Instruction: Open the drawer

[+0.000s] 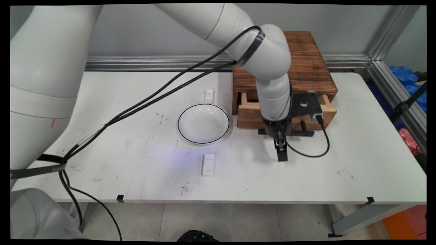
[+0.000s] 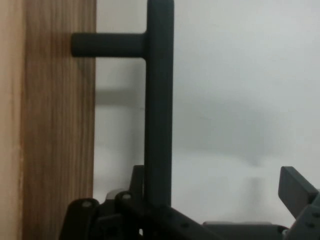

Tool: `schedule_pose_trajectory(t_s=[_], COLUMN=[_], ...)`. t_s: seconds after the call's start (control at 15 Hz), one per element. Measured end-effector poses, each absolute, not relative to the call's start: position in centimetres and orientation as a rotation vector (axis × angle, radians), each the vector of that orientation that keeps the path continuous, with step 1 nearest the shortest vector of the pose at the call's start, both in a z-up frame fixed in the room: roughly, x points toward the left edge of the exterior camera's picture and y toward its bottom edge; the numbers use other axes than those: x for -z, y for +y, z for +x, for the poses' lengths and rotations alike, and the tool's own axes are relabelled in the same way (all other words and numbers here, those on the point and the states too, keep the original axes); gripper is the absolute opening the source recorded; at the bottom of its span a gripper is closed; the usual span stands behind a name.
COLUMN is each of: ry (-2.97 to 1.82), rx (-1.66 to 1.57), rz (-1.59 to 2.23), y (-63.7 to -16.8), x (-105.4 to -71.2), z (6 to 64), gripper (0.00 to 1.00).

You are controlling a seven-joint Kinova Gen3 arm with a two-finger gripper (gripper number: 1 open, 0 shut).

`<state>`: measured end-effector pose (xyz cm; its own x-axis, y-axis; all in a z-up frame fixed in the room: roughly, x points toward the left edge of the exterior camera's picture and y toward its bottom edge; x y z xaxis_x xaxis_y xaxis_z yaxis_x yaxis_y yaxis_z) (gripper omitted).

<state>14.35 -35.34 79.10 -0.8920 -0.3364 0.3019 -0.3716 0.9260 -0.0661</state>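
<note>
Gripper [image 1: 281, 153]: pointing down at the table [image 1: 357, 163], just in front of the wooden drawer [image 1: 248, 117]. The jaws stand apart and grip nothing. In the hand view, the drawer handle [image 2: 159, 100] runs up between the two fingers, close against one finger and well clear of the other [image 2: 297, 192]. I cannot tell whether the near one touches it.

Handle [image 1: 305, 133]: a black bar on short posts. Its long axis lies level along the drawer front, parallel to the table's near edge. The posts point out from the wood toward the near side.

Drawer: partly out of its dark wooden box [image 1: 306, 64], which sits at the table's far side.

Surroundings: a white black-rimmed plate [image 1: 203, 123] lies near the box on the arm's side. One small white block [image 1: 208, 165] lies nearer than the plate and another [image 1: 209, 96] lies beyond it, both apart from it.
</note>
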Motion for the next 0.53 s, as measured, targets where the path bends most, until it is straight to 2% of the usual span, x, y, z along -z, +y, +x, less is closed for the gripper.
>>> schedule_pose_trajectory(t_s=[0.53], ry=[-2.798], rx=[-0.058], rz=[0.484], y=[-28.8], x=[-79.6], z=[13.1], gripper=[1.00])
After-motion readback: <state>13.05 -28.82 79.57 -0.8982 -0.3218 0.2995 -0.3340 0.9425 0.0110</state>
